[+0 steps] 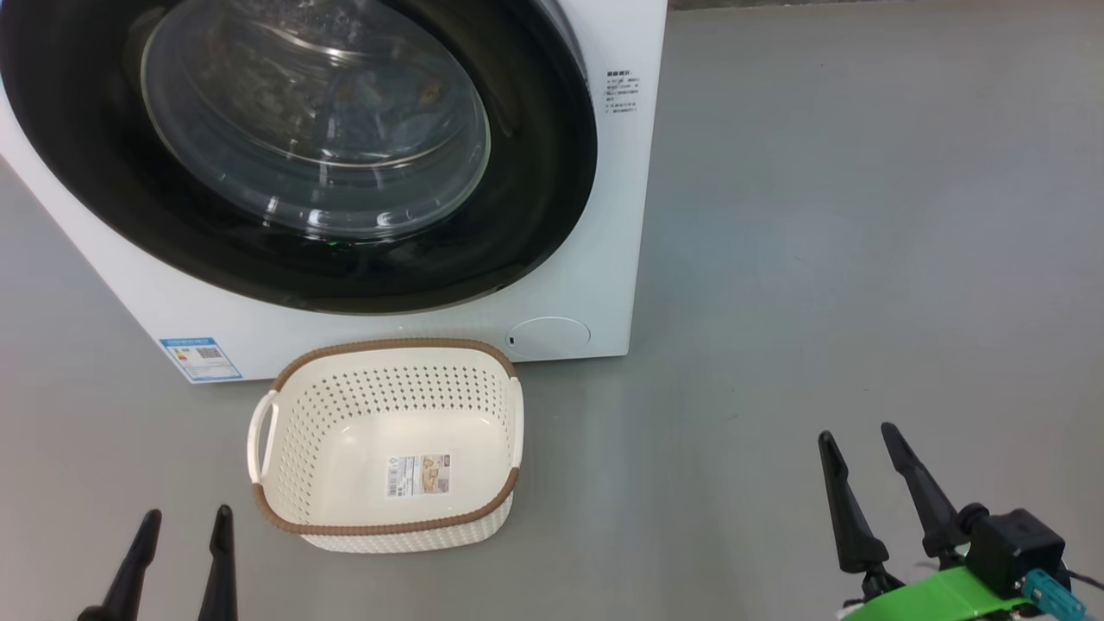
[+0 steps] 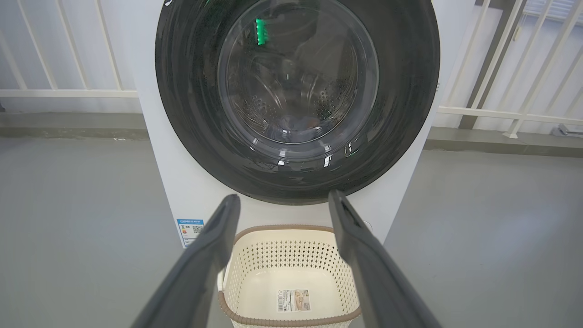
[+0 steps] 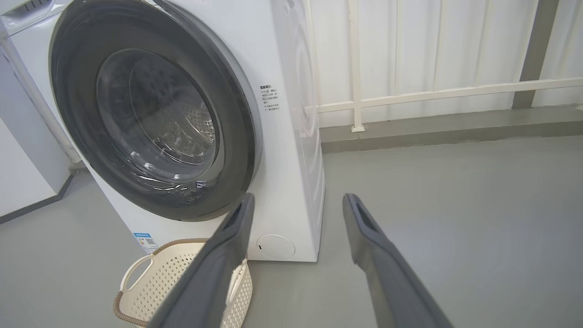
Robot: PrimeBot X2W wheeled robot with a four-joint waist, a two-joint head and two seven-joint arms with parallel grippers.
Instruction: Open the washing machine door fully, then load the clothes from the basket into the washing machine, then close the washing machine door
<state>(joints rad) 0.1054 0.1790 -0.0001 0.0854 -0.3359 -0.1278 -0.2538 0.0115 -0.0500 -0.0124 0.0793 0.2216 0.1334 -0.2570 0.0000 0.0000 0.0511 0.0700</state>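
Note:
The washing machine (image 1: 595, 285) stands on the grey floor with the washing machine door (image 1: 315, 121) flat against its front. Through the glass bowl I make out the clothes (image 1: 388, 103), bluish fabric with orange spots, low in the drum (image 2: 296, 125). In front of the machine sits the basket (image 1: 392, 343), with just a paper label on its floor. My left gripper (image 1: 188, 513) is open, near the basket's left front corner. My right gripper (image 1: 857, 431) is open, well to the right over bare floor. The left wrist view looks over the basket (image 2: 291, 228) at the door (image 2: 296, 91).
Grey floor (image 1: 862, 216) stretches wide to the right of the machine. A white railing (image 3: 432, 93) and pale wall run behind it. Another white appliance (image 3: 23, 173) stands beyond the machine's far side. A round flap (image 1: 548, 335) and a blue label (image 1: 200, 358) sit low on the front.

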